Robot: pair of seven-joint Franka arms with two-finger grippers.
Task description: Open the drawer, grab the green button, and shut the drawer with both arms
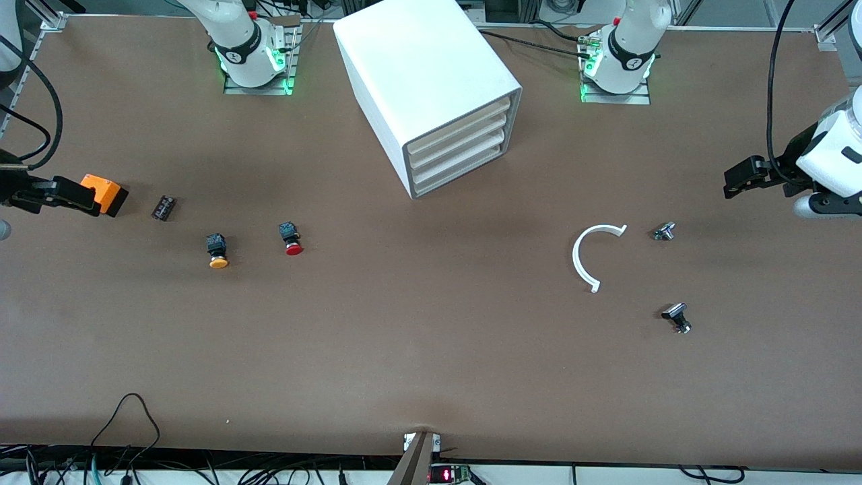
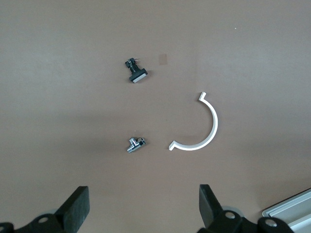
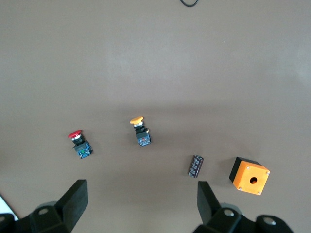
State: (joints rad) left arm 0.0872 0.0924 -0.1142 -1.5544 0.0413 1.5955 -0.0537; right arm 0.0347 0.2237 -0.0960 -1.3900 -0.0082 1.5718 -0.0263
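Observation:
The white cabinet (image 1: 424, 67) stands at the back of the table between the two arm bases. Its four trays are all pushed in; the drawer (image 1: 458, 176) is the lowest one. The button is hidden. My left gripper (image 1: 734, 183) hangs open over the left arm's end of the table, with nothing between its fingers (image 2: 143, 194). My right gripper (image 1: 84, 199) hangs open and empty over the right arm's end of the table (image 3: 142, 189), next to an orange box (image 1: 104, 194). Both arms are well away from the cabinet.
Toward the right arm's end lie a small black component (image 1: 163, 207), an orange-capped button (image 1: 217, 250) and a red-capped button (image 1: 291, 238). Toward the left arm's end lie a white plastic arc (image 1: 592, 256), a small metal fitting (image 1: 664, 232) and a black-and-silver part (image 1: 677, 316).

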